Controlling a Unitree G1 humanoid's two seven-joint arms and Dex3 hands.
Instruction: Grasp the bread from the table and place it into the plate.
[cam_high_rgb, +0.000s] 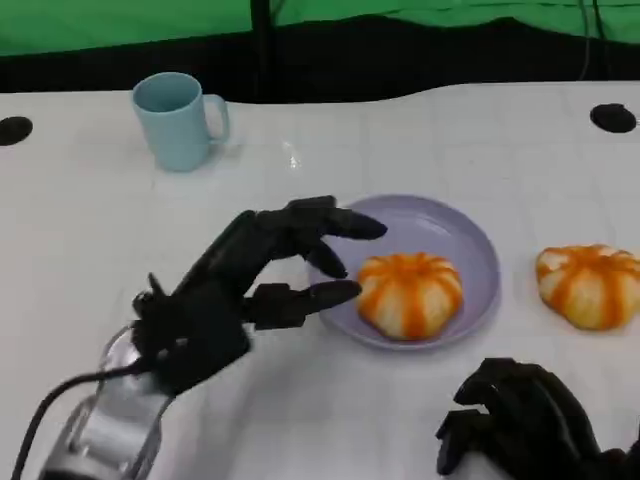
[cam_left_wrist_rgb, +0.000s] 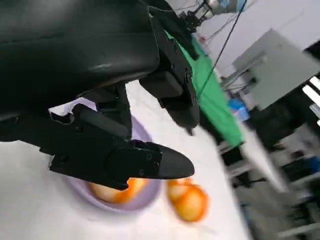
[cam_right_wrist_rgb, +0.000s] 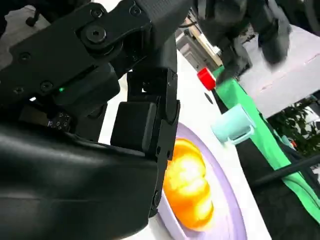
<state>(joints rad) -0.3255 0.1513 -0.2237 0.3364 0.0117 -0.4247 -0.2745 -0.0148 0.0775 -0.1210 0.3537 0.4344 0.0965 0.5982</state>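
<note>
Left hand (cam_high_rgb: 262, 272), black and many-fingered on its silver forearm, is hovering with fingers spread apart and holding nothing, its fingertips (cam_high_rgb: 338, 291) reaching over the near rim of the round lavender plate (cam_high_rgb: 478, 243). One orange-and-white ridged bread roll (cam_high_rgb: 410, 292) is lying inside that plate, just beyond the fingertips and apart from them; no contact is showing in the head view, and the left wrist view is giving the same reading, with the roll sitting in the plate past the extended fingers. A second orange-and-white ridged roll (cam_high_rgb: 590, 284) is resting on the white table (cam_high_rgb: 80, 230), on the far side of the plate from the left hand and ahead of the right hand (cam_high_rgb: 525, 420). That right hand is sitting low at the table's near edge with fingers curled inward around nothing visible. Judged from this arrangement, the placing step is appearing complete for the roll in the plate, and the left hand is standing at release. If the remaining roll is also wanted, the next move is calling for the right hand to open, advance forward over it and close around its sides. A pale blue ceramic mug (cam_high_rgb: 182, 120) is standing well beyond the left hand, clear of the work.
</note>
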